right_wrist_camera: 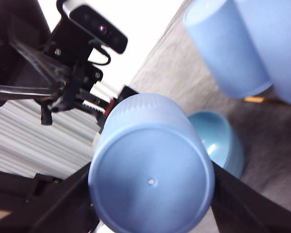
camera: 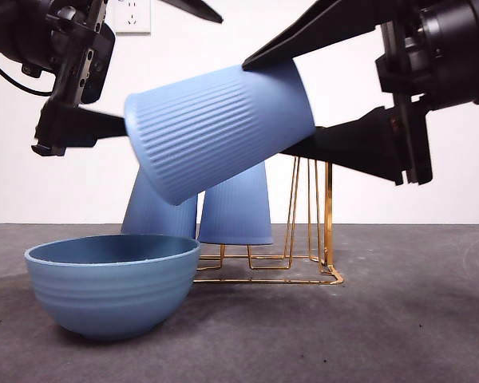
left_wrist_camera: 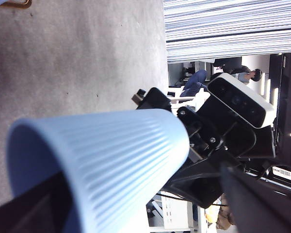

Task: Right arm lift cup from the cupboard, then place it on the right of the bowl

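The ribbed blue cup [camera: 219, 132] hangs tilted on its side above the light-blue bowl [camera: 112, 295], mouth toward the left. My right gripper [camera: 263, 108] comes from the right and is shut on the cup's base end, one jaw above and one below. In the right wrist view the cup's closed base [right_wrist_camera: 150, 189] faces me between the jaws of the right gripper [right_wrist_camera: 151, 167], with the bowl [right_wrist_camera: 223, 145] beyond. My left gripper [camera: 173, 76] is open at the upper left. In its wrist view the cup's mouth end [left_wrist_camera: 121, 160] lies between its spread jaws [left_wrist_camera: 143, 174].
Two more blue cups [camera: 235, 211] [camera: 156, 215] stand upside down on the gold wire cupboard [camera: 327, 207] behind the bowl; they also show in the right wrist view [right_wrist_camera: 228, 48]. Grey table [camera: 399, 319] extends to the right of the bowl and rack.
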`<action>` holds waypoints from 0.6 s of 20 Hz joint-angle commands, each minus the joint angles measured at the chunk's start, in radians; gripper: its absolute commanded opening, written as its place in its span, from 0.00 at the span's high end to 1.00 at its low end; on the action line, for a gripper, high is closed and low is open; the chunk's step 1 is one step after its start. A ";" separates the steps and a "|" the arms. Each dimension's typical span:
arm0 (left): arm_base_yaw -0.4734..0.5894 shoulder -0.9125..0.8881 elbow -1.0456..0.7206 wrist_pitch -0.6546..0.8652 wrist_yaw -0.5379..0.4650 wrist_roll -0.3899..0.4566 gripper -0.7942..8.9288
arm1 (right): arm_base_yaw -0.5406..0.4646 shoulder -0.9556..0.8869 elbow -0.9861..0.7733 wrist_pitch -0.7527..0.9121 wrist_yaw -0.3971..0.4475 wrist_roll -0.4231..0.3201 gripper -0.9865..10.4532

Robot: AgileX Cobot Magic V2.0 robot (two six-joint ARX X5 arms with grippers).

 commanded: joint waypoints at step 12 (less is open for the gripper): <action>-0.006 0.016 0.018 0.011 0.005 0.006 0.91 | 0.011 0.018 0.004 0.030 0.016 0.037 0.45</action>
